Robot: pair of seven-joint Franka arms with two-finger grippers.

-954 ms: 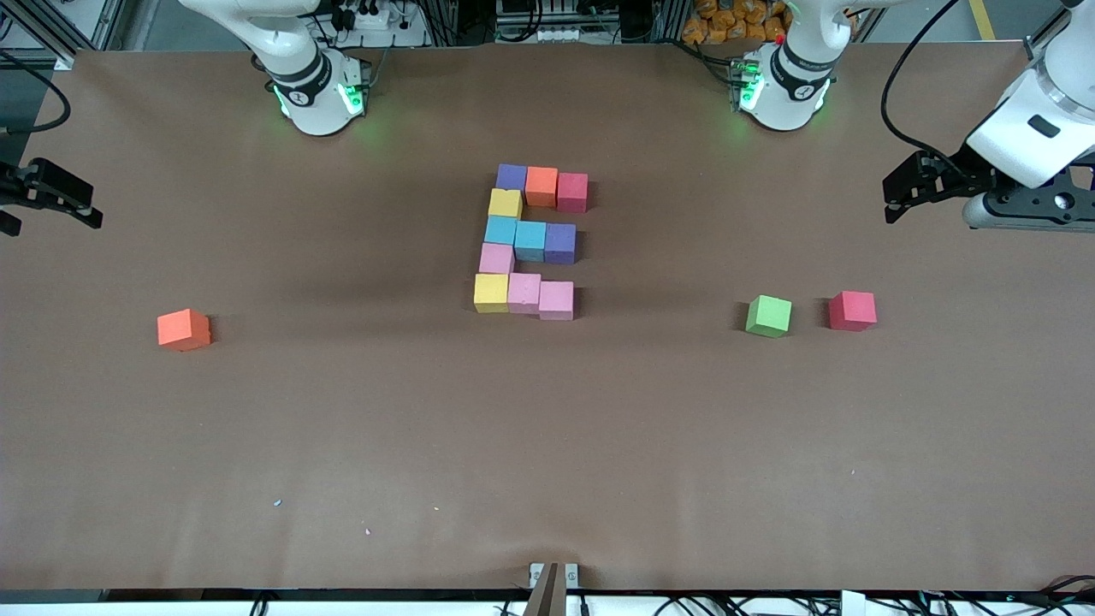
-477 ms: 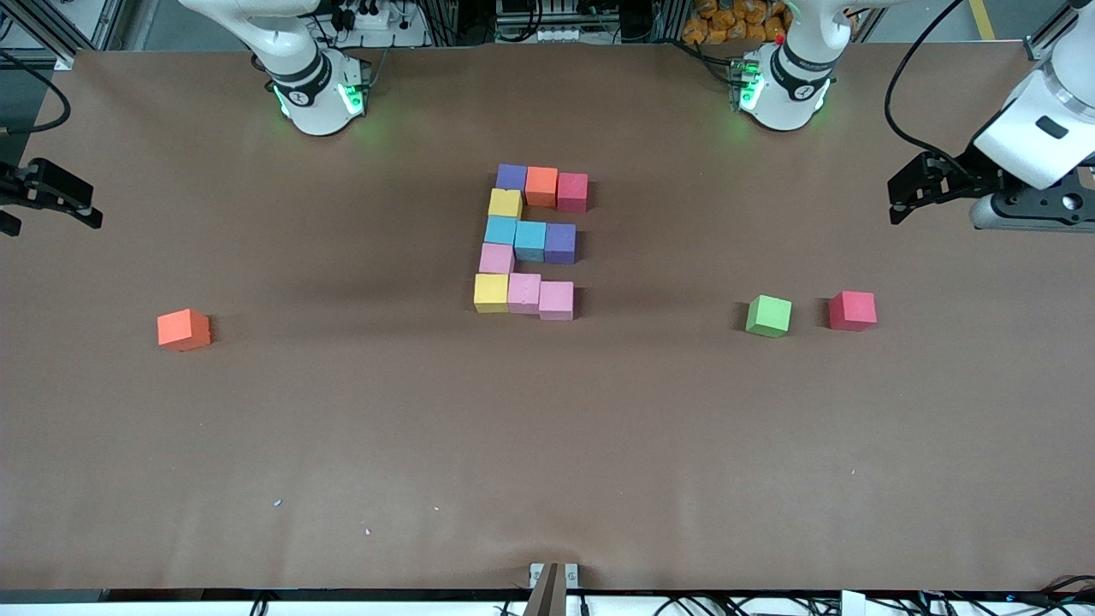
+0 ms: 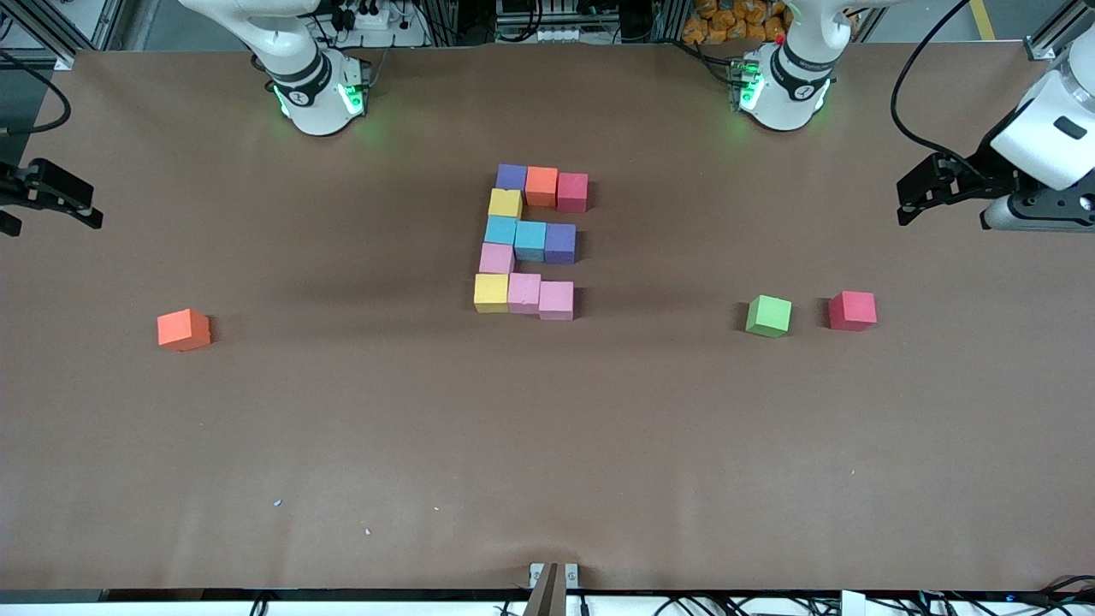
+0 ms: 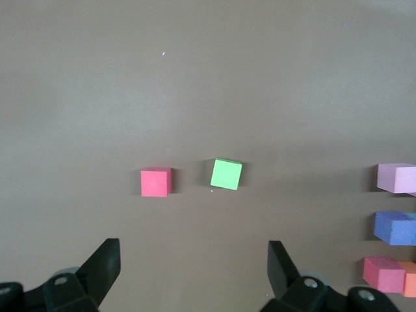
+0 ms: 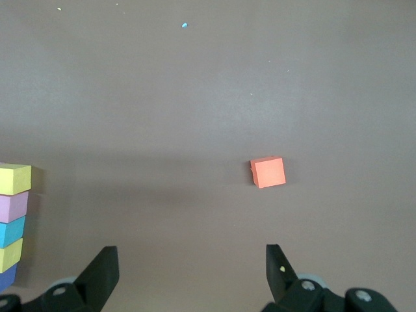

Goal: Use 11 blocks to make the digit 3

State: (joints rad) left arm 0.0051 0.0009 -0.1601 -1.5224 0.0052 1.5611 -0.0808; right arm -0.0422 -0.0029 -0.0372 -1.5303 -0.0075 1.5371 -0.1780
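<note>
The blocks form a blocky figure (image 3: pixel 529 240) mid-table. Its bar nearest the bases is purple (image 3: pixel 511 176), orange (image 3: pixel 541 185) and red (image 3: pixel 571 192). The middle bar is two light blue and a purple, the nearest bar yellow and two pink (image 3: pixel 556 299). Single yellow and pink cubes join the bars along one side. My left gripper (image 3: pixel 905 201) hangs open and empty over the left arm's end of the table. Its wrist view shows its fingertips (image 4: pixel 194 260) spread wide over the table. My right gripper (image 3: pixel 85 210) waits open and empty (image 5: pixel 192 260) over the right arm's end.
A loose orange cube (image 3: pixel 183 329) (image 5: pixel 268 172) lies toward the right arm's end. A green cube (image 3: pixel 768 316) (image 4: pixel 226 174) and a red cube (image 3: pixel 852 310) (image 4: pixel 156 182) sit side by side toward the left arm's end. Brown table (image 3: pixel 547 445) stretches bare toward the front camera.
My left gripper has drawn slightly outward toward the left arm's end of the table. The right arm and all cubes have stayed put.
</note>
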